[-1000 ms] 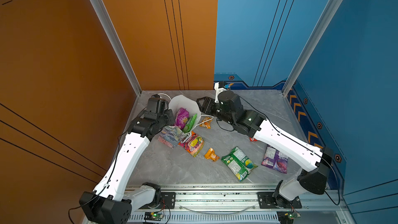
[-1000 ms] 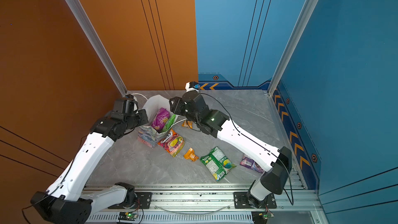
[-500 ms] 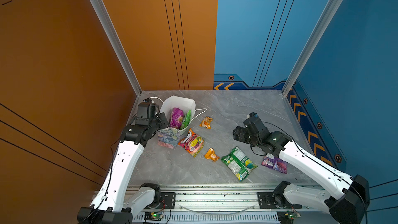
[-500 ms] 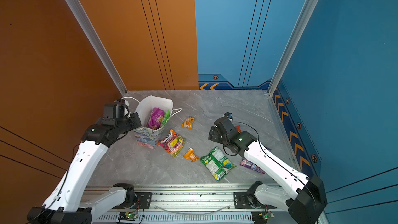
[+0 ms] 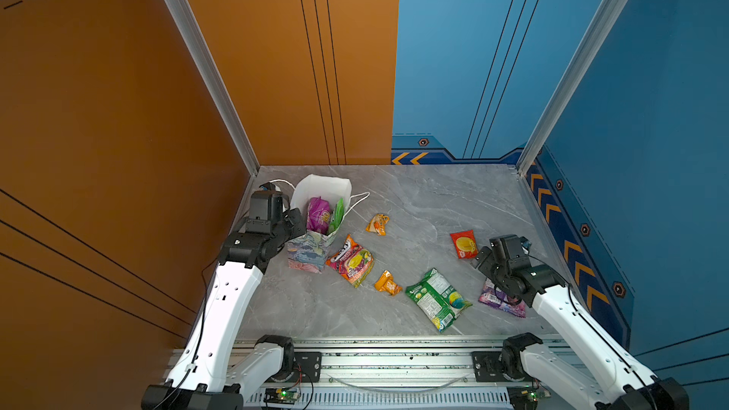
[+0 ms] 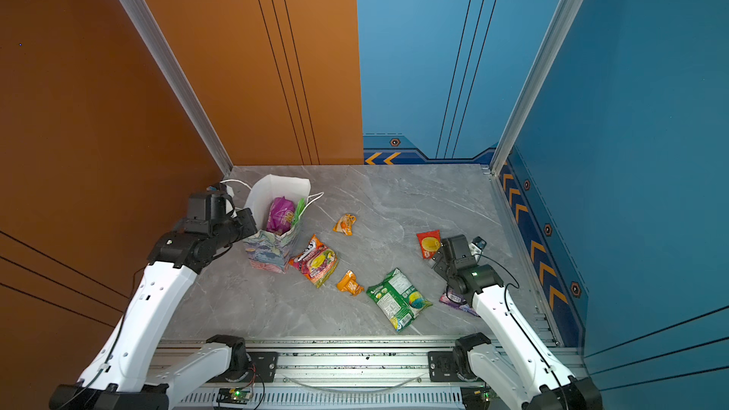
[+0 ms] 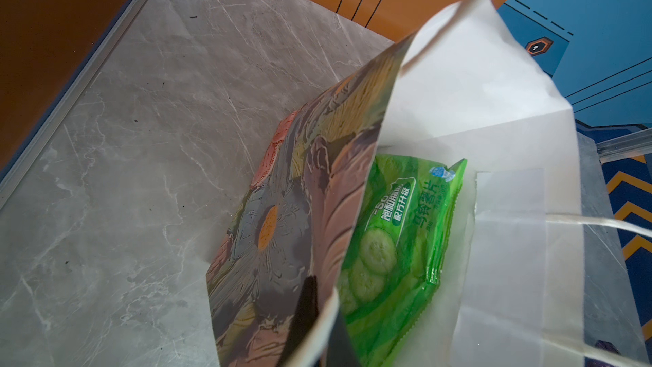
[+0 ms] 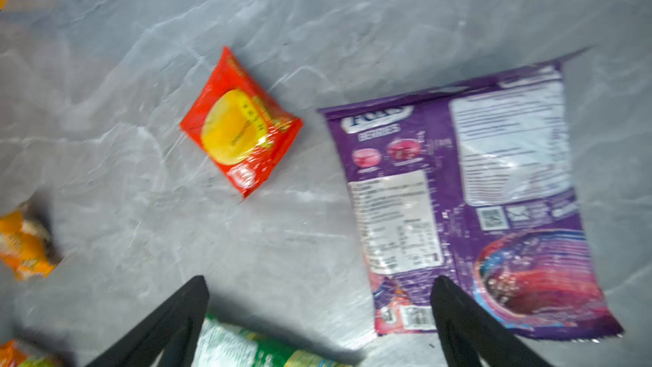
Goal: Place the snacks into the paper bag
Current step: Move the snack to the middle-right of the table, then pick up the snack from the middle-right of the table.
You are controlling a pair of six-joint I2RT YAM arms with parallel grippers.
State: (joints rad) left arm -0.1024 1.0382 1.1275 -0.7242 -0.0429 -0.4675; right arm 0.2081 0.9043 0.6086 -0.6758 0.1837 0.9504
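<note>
Left arm (image 5: 225,309) and right arm (image 5: 572,321): glossy white shells with small dark holes, black joint housings, thin black cables (image 5: 202,301). A green light (image 6: 474,274) glows on the right one's housing. The right hand (image 8: 321,280) has black tapered fingers (image 8: 169,323).

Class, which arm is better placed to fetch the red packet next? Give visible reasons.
Right: the right gripper, open, is near the red packet; the left gripper is shut on the paper bag.

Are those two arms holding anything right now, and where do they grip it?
The left gripper pinches the paper bag by its top rim, jaws shut on it. The right gripper holds nothing, jaws open.
</note>
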